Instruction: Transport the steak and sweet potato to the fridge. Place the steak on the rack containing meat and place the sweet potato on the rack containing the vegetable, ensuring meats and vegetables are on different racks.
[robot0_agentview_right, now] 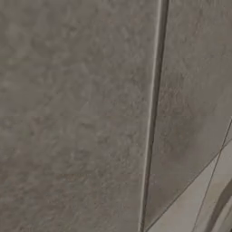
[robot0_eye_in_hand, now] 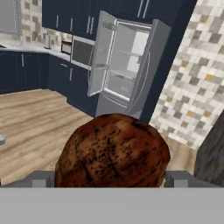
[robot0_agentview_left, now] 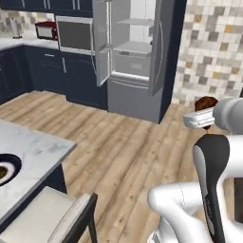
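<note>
Claw (robot0_eye_in_hand: 112,178) pinching flattish dark reddish-brown steak (robot0_eye_in_hand: 113,152), grey fingertips (robot0_eye_in_hand: 42,178) on both flanks, jaws spread wide around it; chunk fills lower centre of hand view. Left base view: same steak (robot0_agentview_left: 206,104) at right edge, beyond white wrist. Tall grey fridge (robot0_eye_in_hand: 124,65) upper centre, both doors swung out, white interior, pale shelves. Dark navy cabinets (robot0_agentview_left: 42,71) to its left. Light wooden plank floor (robot0_agentview_left: 118,142) between.
</note>
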